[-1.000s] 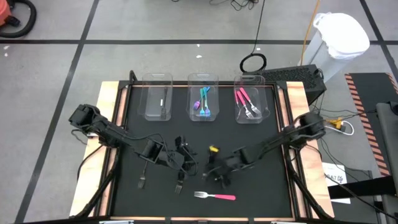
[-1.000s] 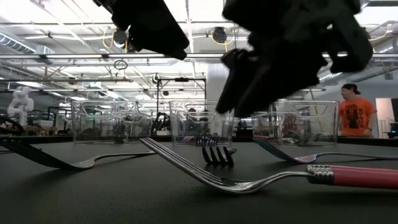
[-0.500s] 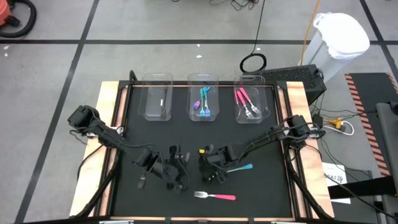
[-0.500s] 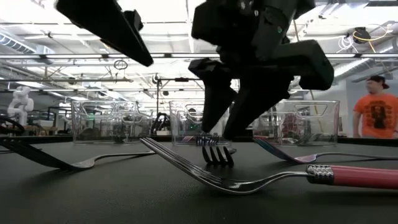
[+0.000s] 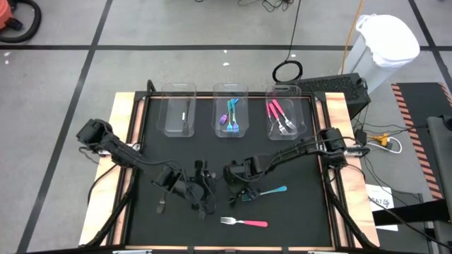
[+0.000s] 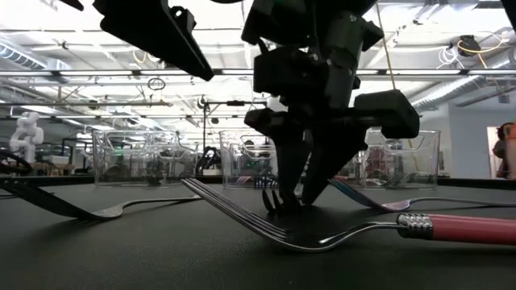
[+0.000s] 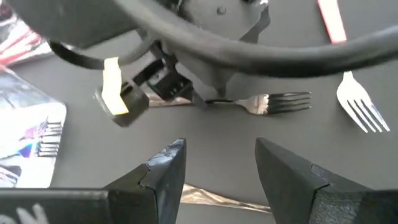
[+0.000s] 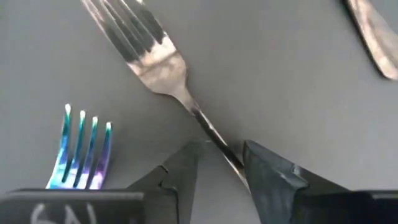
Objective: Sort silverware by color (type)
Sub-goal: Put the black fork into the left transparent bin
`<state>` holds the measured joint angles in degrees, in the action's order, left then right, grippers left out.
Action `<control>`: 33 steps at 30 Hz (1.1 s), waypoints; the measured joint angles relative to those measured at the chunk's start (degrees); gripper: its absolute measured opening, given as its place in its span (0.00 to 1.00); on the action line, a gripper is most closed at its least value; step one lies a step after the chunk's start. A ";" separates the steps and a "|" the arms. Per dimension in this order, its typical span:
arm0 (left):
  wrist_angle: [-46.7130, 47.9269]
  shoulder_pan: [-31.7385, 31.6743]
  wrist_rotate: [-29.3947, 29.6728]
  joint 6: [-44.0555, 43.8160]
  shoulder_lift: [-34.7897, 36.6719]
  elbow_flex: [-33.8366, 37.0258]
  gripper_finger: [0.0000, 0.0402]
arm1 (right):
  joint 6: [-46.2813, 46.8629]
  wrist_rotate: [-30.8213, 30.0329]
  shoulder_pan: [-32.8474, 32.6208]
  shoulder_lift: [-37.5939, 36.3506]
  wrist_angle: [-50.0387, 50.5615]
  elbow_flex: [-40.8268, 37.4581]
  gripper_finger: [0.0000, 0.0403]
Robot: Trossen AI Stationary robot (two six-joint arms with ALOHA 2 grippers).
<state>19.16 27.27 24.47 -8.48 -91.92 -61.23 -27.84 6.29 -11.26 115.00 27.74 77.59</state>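
Handle of the grey fork (image 8: 152, 59) runs diagonally between the right gripper (image 8: 217, 152)'s narrow, not visibly clamped fingers (image 8: 267, 171), tines toward upper left of the right wrist view; left gripper (image 7: 217, 155) waits nearby, fingers wide and empty.

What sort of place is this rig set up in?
Probably a robotics lab or workshop hall. The low view shows an open ceiling with strip lights and a white humanoid robot in the background; from above, the black-topped table stands on a grey taped floor.

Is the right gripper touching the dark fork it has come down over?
Cannot tell. In the right wrist view the dark fork's handle runs between the right gripper's fingers, close to one, but neither contact nor a gap shows plainly.
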 joint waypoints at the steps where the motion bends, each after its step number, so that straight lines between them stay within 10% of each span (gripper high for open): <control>1: -0.23 -0.15 -0.02 0.68 0.15 0.00 0.49 | -0.61 0.11 0.01 0.38 0.11 0.05 0.30; 13: -1.69 -2.30 -0.33 6.31 1.80 -0.04 0.49 | -3.05 1.39 0.30 5.64 2.08 0.10 0.03; 33: -2.75 -4.79 -0.37 6.31 1.77 -0.02 0.49 | 4.42 0.25 0.21 -1.26 2.04 -0.38 0.01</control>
<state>16.40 22.48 24.10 -2.17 -90.15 -61.25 -23.41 6.53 -11.05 113.74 29.77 77.21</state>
